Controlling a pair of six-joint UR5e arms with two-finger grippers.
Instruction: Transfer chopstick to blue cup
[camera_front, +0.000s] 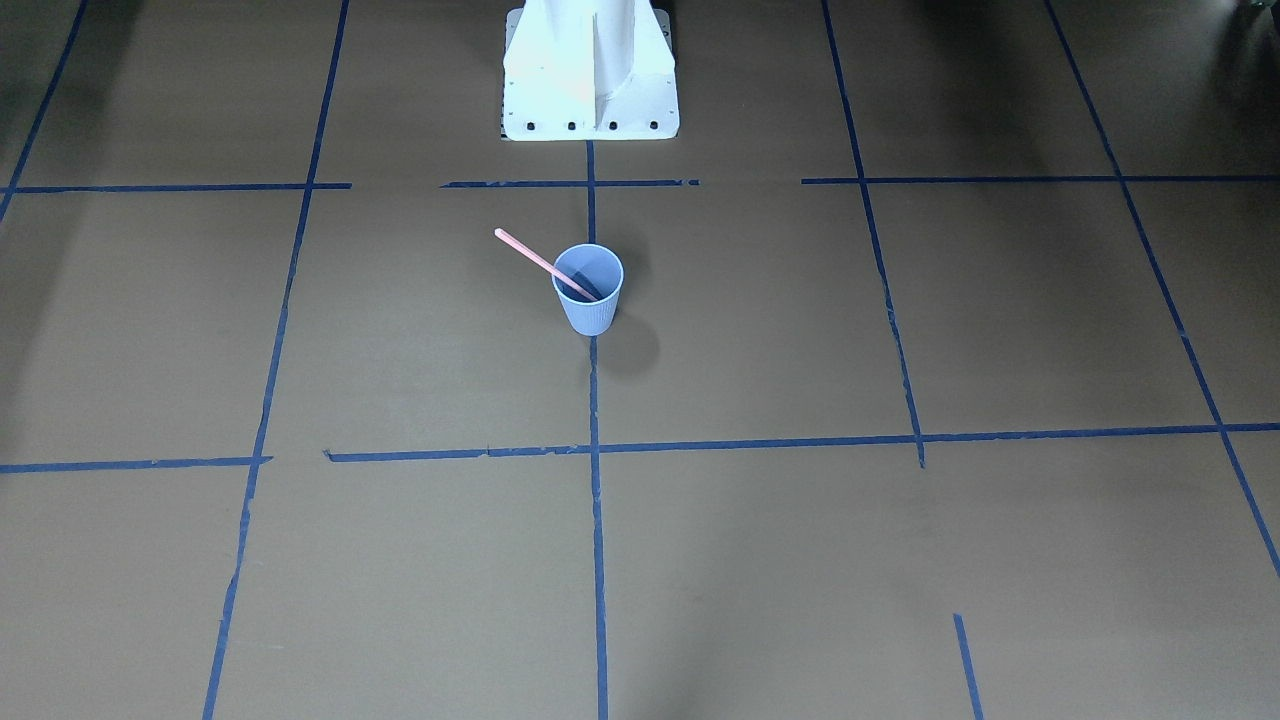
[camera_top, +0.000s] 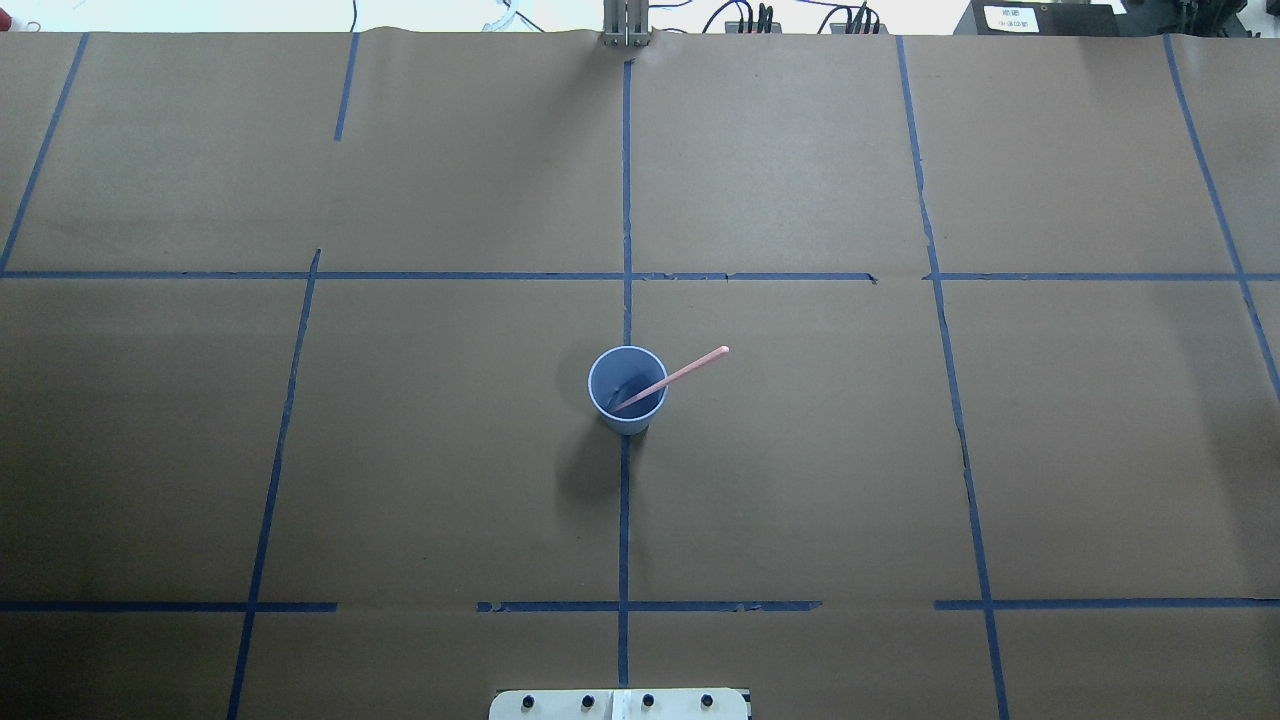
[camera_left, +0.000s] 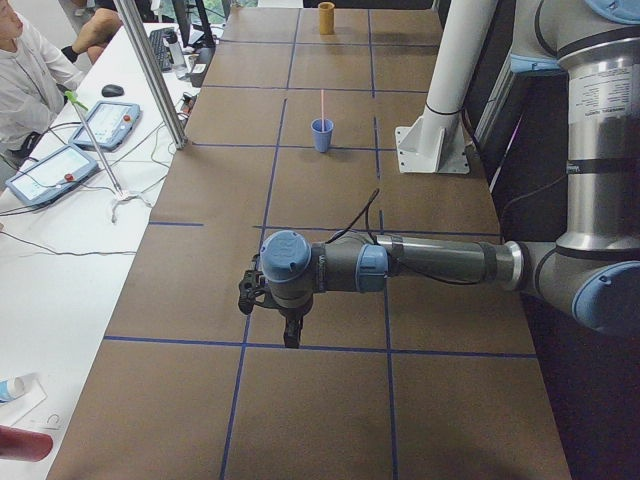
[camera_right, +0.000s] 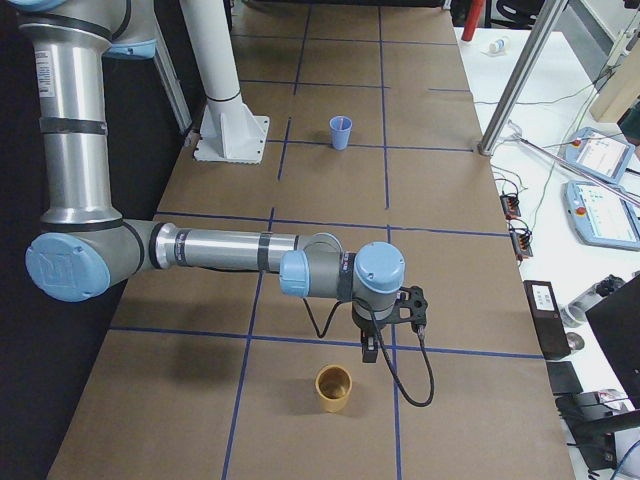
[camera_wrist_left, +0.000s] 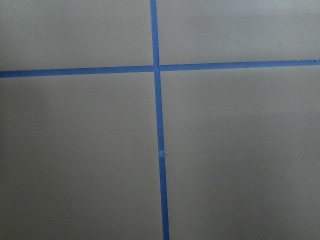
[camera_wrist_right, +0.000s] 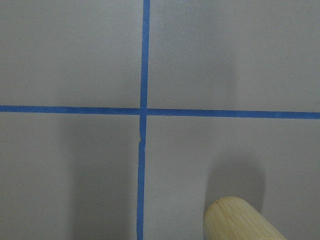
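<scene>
The blue cup (camera_front: 590, 315) stands upright near the middle of the table, also in the overhead view (camera_top: 628, 424). One pale pink chopstick (camera_front: 530, 255) leans inside it, with its lower end in the cup and its upper end over the rim (camera_top: 695, 366). My left gripper (camera_left: 290, 335) hangs over bare table far from the cup. It shows only in the left side view, so I cannot tell its state. My right gripper (camera_right: 368, 350) shows only in the right side view, above a wooden cup, and I cannot tell its state.
A tan wooden cup (camera_right: 333, 388) stands at the table's end below my right gripper; its side shows in the right wrist view (camera_wrist_right: 240, 220). The white robot base (camera_front: 590, 90) stands behind the blue cup. Operators' pendants and cables (camera_left: 50, 170) lie beside the table.
</scene>
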